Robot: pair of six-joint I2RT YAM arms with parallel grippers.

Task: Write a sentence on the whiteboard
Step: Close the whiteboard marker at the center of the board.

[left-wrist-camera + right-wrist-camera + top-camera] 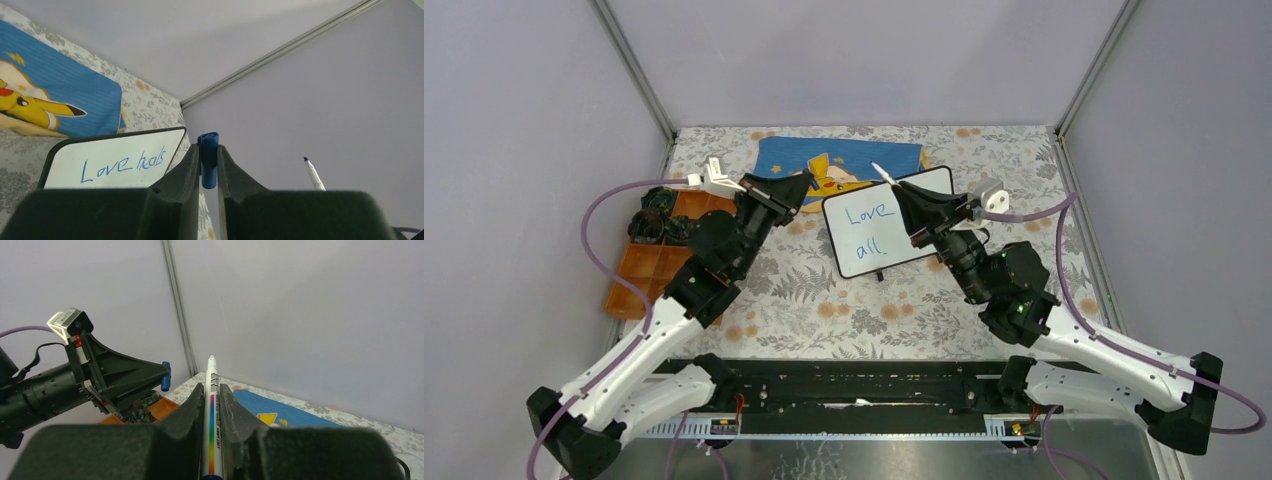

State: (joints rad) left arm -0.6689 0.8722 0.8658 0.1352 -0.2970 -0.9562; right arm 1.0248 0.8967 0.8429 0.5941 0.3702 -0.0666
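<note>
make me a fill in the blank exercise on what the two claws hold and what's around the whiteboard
1. The left claw is shut on a marker cap coloured ____.
2. The marker is clamped in the claw of the ____ arm.
3. The sentence on the whiteboard starts "Love ____".
4. The blue cloth carries a ____ cartoon figure.
Missing words: blue; right; heals; yellow.

Top camera looks down from behind the arms over the whole table (824,300). Left wrist faces far-right, near the whiteboard (110,160); right wrist faces far-left. All show the cloth (854,160).
</note>
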